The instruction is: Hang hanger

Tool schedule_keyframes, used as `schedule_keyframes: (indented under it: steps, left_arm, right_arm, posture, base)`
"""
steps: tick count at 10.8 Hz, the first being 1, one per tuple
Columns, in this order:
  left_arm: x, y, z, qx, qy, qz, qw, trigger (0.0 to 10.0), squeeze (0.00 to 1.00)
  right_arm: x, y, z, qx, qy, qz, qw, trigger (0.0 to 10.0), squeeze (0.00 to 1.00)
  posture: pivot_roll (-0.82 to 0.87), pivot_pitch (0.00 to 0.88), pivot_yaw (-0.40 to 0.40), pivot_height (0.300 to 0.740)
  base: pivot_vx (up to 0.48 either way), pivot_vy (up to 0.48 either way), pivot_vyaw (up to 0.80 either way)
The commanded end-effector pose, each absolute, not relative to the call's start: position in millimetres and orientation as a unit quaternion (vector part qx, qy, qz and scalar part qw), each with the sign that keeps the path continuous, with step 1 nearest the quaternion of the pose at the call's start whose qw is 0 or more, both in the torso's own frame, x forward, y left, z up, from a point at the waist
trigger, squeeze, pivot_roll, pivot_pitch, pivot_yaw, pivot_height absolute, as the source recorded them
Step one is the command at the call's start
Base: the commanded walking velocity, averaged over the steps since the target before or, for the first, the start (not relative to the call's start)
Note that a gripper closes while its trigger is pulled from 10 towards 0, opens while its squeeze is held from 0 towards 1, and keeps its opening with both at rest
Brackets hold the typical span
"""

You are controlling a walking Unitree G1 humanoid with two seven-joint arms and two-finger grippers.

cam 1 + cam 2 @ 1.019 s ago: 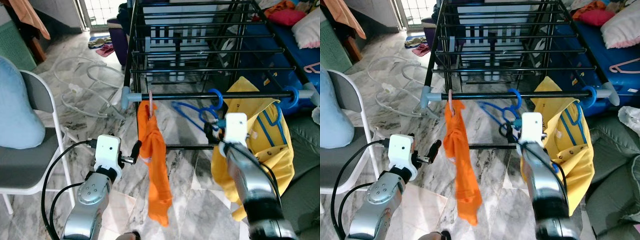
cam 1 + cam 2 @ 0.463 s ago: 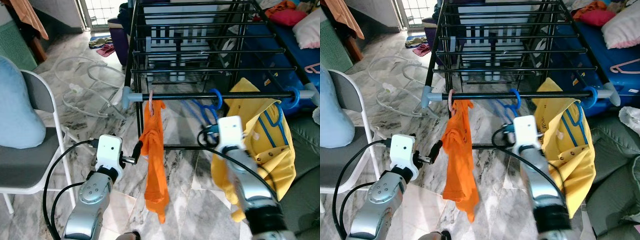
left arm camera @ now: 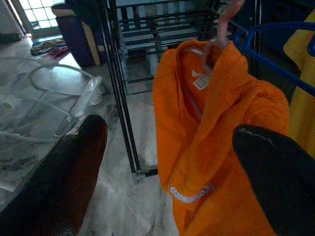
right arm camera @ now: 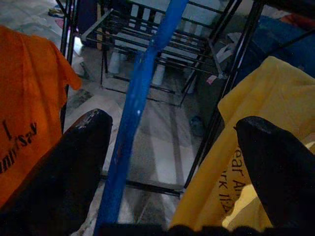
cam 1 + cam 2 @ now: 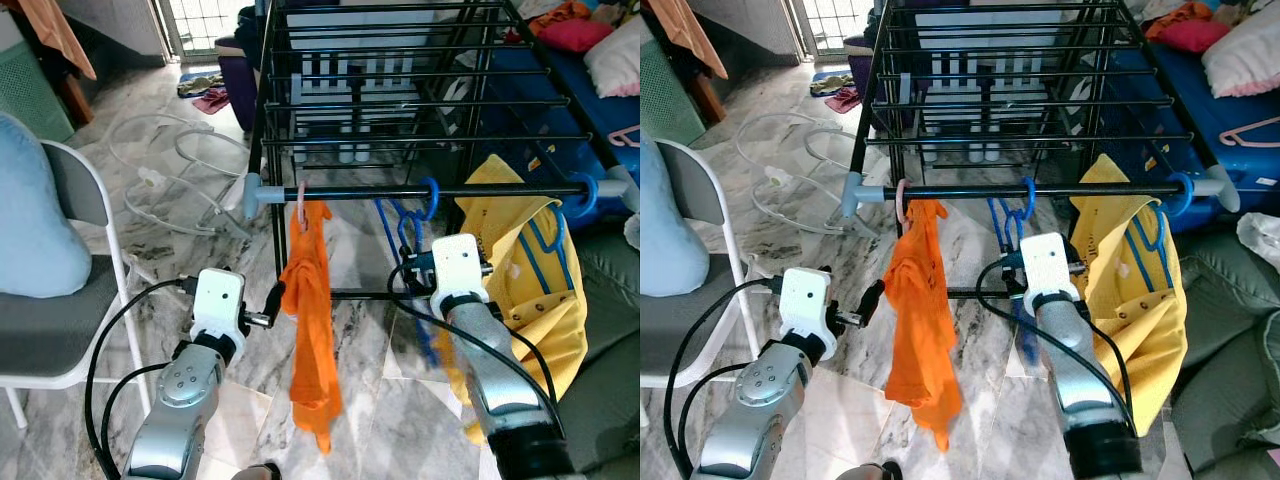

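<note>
Right gripper fingers spread wide, gripping nothing; blue hanger runs between them. Hanger hangs by its hook from rail, long axis near vertical, between orange shirt and yellow shirt. Left gripper wide apart, empty, beside orange shirt.

Probably home: drying rack, clothes

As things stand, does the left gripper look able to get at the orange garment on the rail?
Probably yes. The left gripper is open and sits just beside the orange garment, which hangs free from the rail; nothing lies between them.
</note>
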State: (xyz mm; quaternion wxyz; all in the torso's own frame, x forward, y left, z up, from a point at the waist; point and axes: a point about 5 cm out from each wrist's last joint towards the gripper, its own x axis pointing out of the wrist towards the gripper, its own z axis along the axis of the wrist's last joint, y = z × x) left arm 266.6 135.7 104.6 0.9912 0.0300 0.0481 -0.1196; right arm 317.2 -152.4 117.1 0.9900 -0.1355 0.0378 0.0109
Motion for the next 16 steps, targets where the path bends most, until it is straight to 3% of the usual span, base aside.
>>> schedule_keyframes:
  steps: [1,11,14,16]
  left_arm:
    - [268,137,109,0.04,0.043,-0.116,0.992,10.0,0.0]
    - [270,137,105,0.044,0.052,-0.11,0.992,10.0,0.0]
    - [277,155,113,0.082,0.043,-0.122,0.988,10.0,0.0]
    - [293,172,131,0.155,0.008,-0.144,0.977,10.0,0.0]
  right_arm:
    - [316,-150,118,-0.137,0.033,0.016,0.99,10.0,0.0]
    - [319,-146,117,-0.131,0.04,0.02,0.99,10.0,0.0]
    - [331,-135,123,-0.104,0.038,0.073,0.991,10.0,0.0]
    - [340,-120,119,-0.104,0.067,0.142,0.982,10.0,0.0]
  posture:
    - [-0.03,0.065,0.03,0.74]
    - [-0.03,0.07,0.03,0.74]
    - [0.0,0.036,0.028,0.74]
    - [0.04,0.004,-0.004,0.74]
  base:
    - [-0.24,0.0,0.0]
    - [-0.328,0.0,0.0]
    - [-0.288,0.0,0.0]
    - [0.0,0.0,0.0]
